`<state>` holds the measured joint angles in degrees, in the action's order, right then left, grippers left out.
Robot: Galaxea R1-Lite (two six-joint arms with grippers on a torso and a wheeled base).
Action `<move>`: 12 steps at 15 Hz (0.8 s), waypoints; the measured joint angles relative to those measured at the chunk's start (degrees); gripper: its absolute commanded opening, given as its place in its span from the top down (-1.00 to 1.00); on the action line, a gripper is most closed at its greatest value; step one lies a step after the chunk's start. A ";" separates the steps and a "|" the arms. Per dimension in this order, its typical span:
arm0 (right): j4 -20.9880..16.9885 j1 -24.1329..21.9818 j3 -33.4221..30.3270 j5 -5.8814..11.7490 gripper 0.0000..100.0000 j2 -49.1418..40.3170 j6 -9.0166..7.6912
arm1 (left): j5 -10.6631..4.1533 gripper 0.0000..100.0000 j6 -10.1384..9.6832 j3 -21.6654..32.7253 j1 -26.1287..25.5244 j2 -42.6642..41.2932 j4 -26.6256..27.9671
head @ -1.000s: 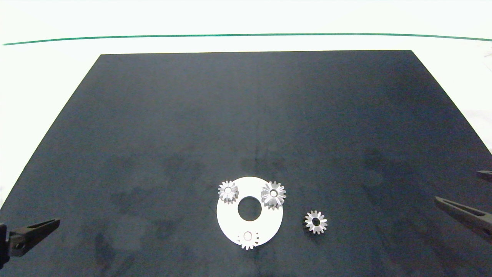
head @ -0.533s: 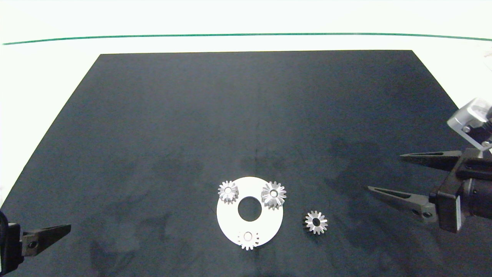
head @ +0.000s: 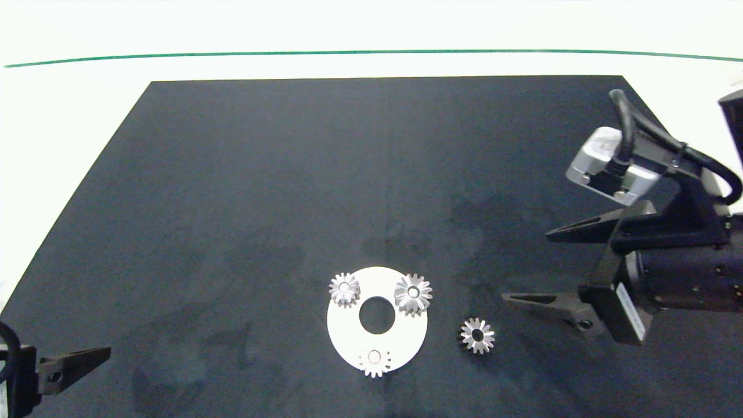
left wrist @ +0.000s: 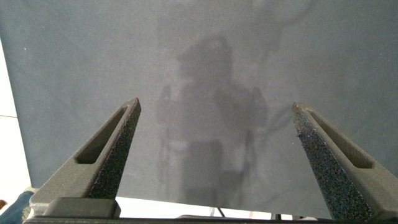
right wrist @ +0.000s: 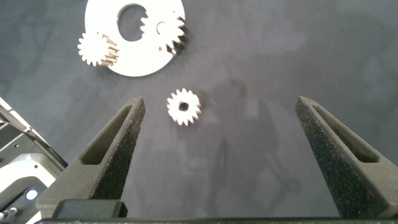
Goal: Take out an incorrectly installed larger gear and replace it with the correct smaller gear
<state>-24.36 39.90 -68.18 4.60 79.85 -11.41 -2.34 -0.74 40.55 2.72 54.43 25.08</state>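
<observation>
A white disc [head: 348,337] with a round centre hole lies on the black mat near the front. The larger gear [head: 413,293] sits on the disc's far right rim. Two small gears sit on the disc too, one far left [head: 344,289] and one at the front [head: 374,361]. A loose smaller gear [head: 478,335] lies on the mat right of the disc. My right gripper [head: 526,267] hovers open to the right of that loose gear and holds nothing. The right wrist view shows the loose gear [right wrist: 183,107] ahead of its fingers, with the larger gear [right wrist: 163,28] beyond. My left gripper [left wrist: 216,106] is open at the front left corner.
The black mat [head: 371,174] covers most of the white table; its far and left parts carry nothing. A green line [head: 371,52] runs across the table behind the mat. One left finger [head: 75,360] pokes in at the front left.
My right arm has swung in from the right edge over the mat, towards the loose gear, its fingers staying open. The left finger has shifted slightly. No gear has moved.
</observation>
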 measured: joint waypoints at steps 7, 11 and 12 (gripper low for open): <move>-0.30 8.03 -7.12 3.89 -1.00 11.33 -0.07 | -0.09 -1.00 0.12 -0.87 0.17 -1.38 -0.17; -0.20 10.84 -10.68 6.23 -1.00 17.18 -0.35 | -0.49 -1.00 0.23 -0.78 0.55 -2.08 -0.33; -0.17 10.98 -11.50 6.47 -1.00 18.63 -0.41 | -0.49 -1.00 0.23 -0.74 0.67 -2.47 -0.60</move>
<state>-24.53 50.88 -79.68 11.07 98.48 -11.82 -2.83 -0.51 39.80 3.39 51.96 24.48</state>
